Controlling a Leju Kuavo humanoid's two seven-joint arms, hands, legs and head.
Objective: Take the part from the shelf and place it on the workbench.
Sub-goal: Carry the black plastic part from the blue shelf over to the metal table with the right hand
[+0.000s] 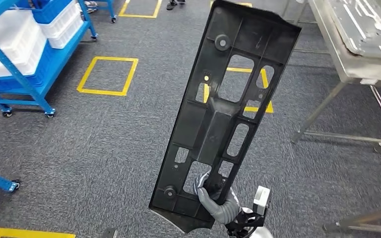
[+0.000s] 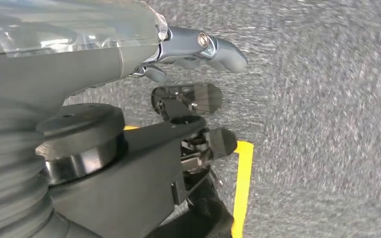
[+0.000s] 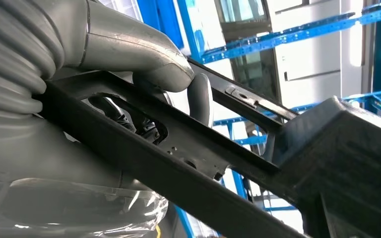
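Head view: the right hand [image 1: 212,192] grips the long black part [image 1: 226,111] through a cut-out near its lower end, holding it upright and tilted above grey carpet [image 1: 104,148], with open floor between the blue shelf [image 1: 27,74] at far left and the steel workbench [image 1: 347,69] at far right (part edge well apart from both). Left wrist view: the left hand [image 2: 198,49] hangs over carpet beside a yellow floor line [image 2: 243,183], fingers loosely extended, holding nothing. Right wrist view: thumb and fingers [image 3: 201,99] clamp a rib of the part [image 3: 228,163].
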